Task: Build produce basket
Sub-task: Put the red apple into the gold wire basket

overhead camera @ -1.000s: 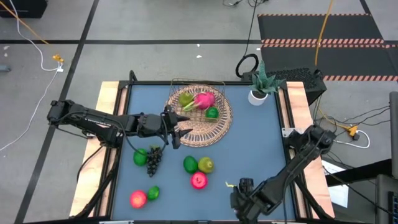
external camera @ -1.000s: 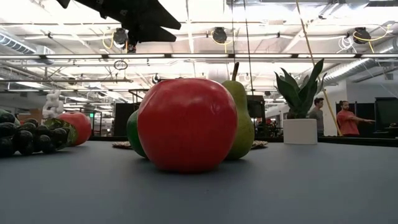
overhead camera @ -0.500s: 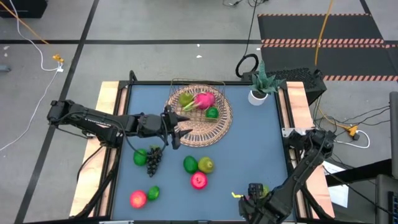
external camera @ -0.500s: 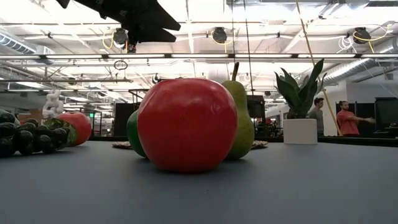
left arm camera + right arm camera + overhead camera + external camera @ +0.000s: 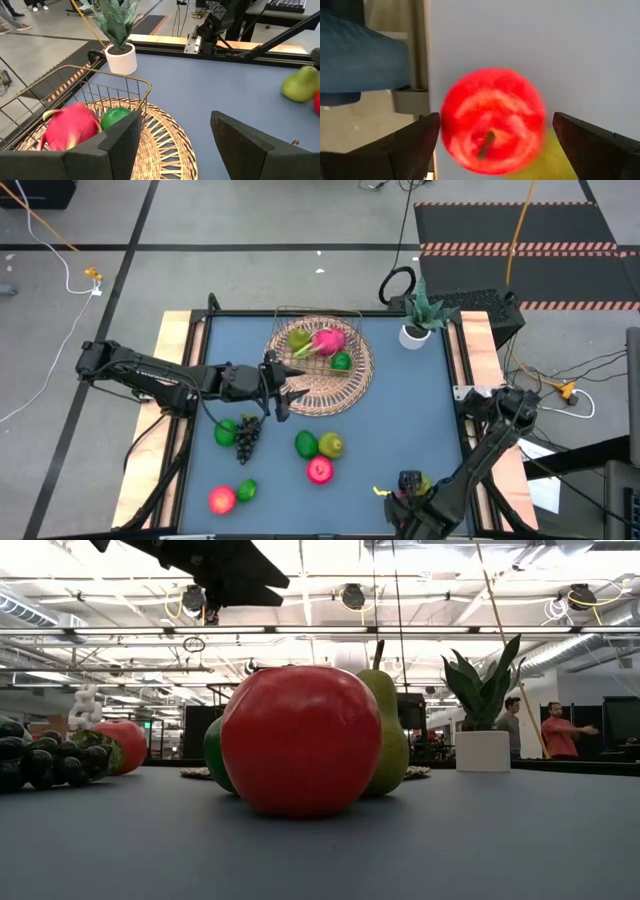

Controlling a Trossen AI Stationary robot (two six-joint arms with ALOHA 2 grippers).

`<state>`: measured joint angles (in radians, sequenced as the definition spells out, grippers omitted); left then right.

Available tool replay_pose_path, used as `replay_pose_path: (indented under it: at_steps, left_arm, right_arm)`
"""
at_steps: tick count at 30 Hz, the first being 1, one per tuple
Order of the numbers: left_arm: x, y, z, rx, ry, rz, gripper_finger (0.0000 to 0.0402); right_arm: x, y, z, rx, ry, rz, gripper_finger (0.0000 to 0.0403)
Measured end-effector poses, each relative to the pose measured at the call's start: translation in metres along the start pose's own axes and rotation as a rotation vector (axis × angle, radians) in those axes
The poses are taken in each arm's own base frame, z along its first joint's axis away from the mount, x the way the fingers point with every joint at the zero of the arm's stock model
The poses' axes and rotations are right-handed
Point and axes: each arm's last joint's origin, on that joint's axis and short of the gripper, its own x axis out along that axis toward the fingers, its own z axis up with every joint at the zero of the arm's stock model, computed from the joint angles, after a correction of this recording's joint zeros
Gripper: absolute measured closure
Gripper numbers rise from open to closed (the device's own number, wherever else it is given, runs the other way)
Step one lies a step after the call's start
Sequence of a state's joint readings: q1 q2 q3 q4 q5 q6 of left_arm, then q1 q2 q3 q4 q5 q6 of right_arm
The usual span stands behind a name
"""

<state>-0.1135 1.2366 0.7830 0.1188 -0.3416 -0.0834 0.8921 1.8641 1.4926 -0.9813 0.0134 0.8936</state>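
The tan wicker basket (image 5: pixel 348 387) (image 5: pixel 160 150) stands at the far middle of the table, holding a pink dragon fruit (image 5: pixel 327 340) (image 5: pixel 70 125), a lime (image 5: pixel 341 362) and a green fruit (image 5: pixel 298 340). My left gripper (image 5: pixel 290 388) (image 5: pixel 175 130) hovers open over the basket's near-left rim. My right gripper (image 5: pixel 405 498) (image 5: pixel 496 122) points down at the near edge, right of centre, open, with a red apple (image 5: pixel 490 107) between its fingers. That apple is hidden under the arm in the high view. A grape bunch (image 5: pixel 247 437), limes, a pear (image 5: pixel 331 445) and two more apples (image 5: pixel 319 470) (image 5: pixel 222 500) lie on the table. My right gripper comes at the red apple from above, one finger (image 5: pixel 415 142) on each side of it, its stem end (image 5: pixel 487 142) facing the camera. A thin strip of table shows between the apple and one finger. Whether the fingers touch it, I cannot tell.
A white pot with a green plant (image 5: pixel 414 333) (image 5: pixel 122 57) stands at the far right corner. Something yellow (image 5: pixel 535 162) lies beside the apple under my right gripper. The table's near edge runs close to that gripper. Bare blue table lies right of the basket. People stand in the room beyond.
My right gripper has moved a short way toward the table's right and is still moving. The fruit on the table and in the basket has stayed in place.
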Motion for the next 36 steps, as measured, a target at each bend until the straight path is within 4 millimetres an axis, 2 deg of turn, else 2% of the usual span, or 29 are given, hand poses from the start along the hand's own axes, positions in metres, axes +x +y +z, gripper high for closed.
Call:
replay_pose_path:
  at_steps: [6, 10, 17, 19, 21, 26, 28, 36]
  left_arm:
    - [0.000, 0.000, -0.001, 0.002, 0.012, 0.002, 0.0158]
    - [0.000, 0.000, -0.001, -0.004, 0.011, 0.002, 0.0158]
    - [0.000, 0.000, -0.001, -0.015, 0.011, 0.002, 0.0158]
    - [0.000, 0.000, -0.001, -0.021, 0.011, 0.002, 0.0158]
    - [0.000, 0.000, -0.001, -0.024, 0.015, 0.002, 0.0158]
    - [0.000, 0.000, -0.002, -0.021, 0.019, 0.003, 0.0158]
    - [0.000, 0.000, -0.002, -0.022, 0.018, 0.003, 0.0158]
    - [0.000, 0.000, -0.002, -0.024, 0.018, 0.003, 0.0158]
  right_arm:
    - [0.020, -0.007, -0.007, 0.035, 0.027, 0.021, 0.0018]
    - [0.022, -0.013, -0.005, 0.043, 0.047, 0.005, 0.0022]
    - [0.023, -0.020, -0.001, -0.022, 0.058, -0.009, 0.0084]
    - [0.028, -0.023, -0.001, -0.001, 0.062, -0.011, 0.0090]
    - [0.034, -0.026, -0.003, 0.033, 0.073, -0.004, 0.0083]
    - [0.050, -0.034, -0.010, 0.054, 0.110, 0.007, 0.0024]
    - [0.053, -0.036, -0.012, 0.057, 0.144, 0.017, 0.0016]
    - [0.049, -0.037, -0.012, 0.041, 0.158, 0.057, 0.0069]
